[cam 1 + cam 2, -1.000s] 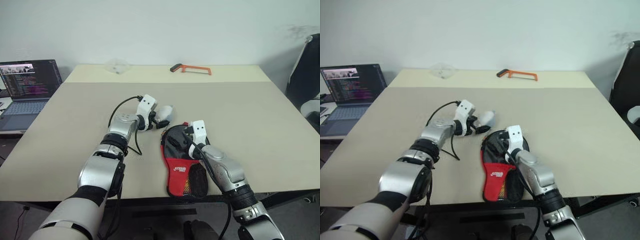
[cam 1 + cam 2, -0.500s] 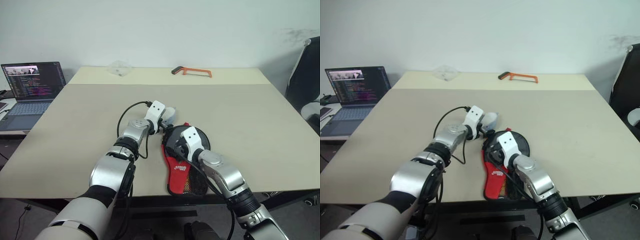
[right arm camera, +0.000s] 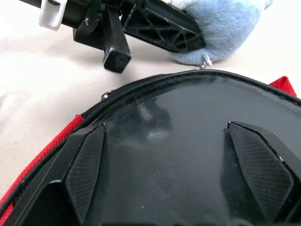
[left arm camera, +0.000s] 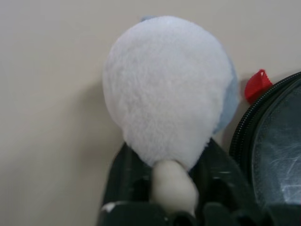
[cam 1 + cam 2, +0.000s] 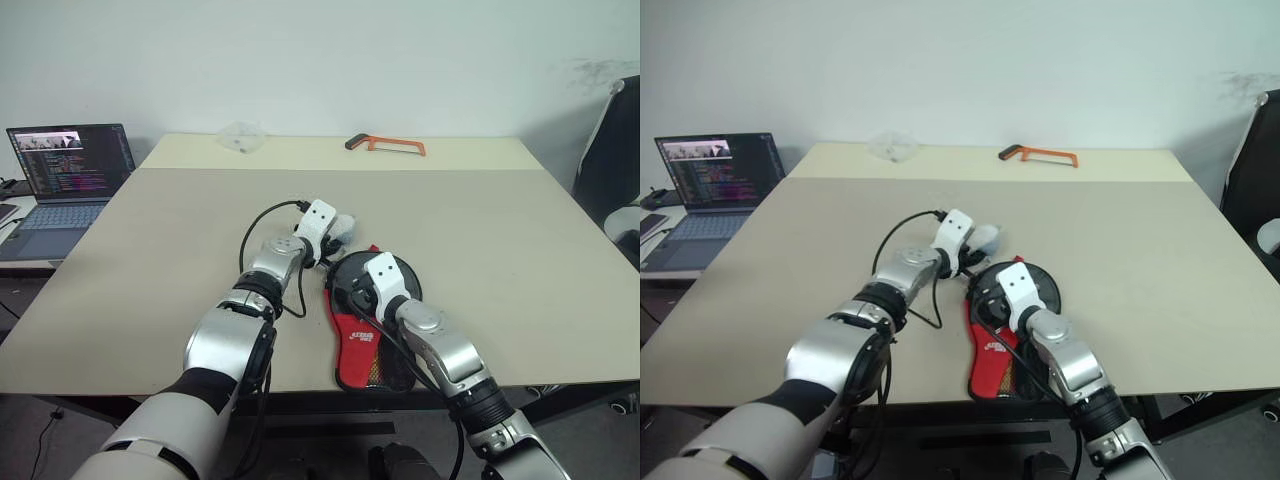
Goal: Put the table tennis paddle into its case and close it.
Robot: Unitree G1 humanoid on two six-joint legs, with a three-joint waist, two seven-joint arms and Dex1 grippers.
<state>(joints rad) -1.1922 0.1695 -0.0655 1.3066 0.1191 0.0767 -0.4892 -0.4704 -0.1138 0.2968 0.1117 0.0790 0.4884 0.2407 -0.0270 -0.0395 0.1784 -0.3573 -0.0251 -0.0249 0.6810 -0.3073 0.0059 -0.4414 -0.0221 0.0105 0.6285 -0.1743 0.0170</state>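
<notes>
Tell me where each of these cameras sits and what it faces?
Head views: look down over both arms at the beige table.
Left wrist: along the left gripper closed on a fluffy white plush lump.
Right wrist: right gripper open over the black-and-red zip case.
Both wrists see plush and case.

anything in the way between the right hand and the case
Nothing visible: the right hand hovers open directly over the case. The white plush lump lies beside the case's rim, gripped by the left hand.
</notes>
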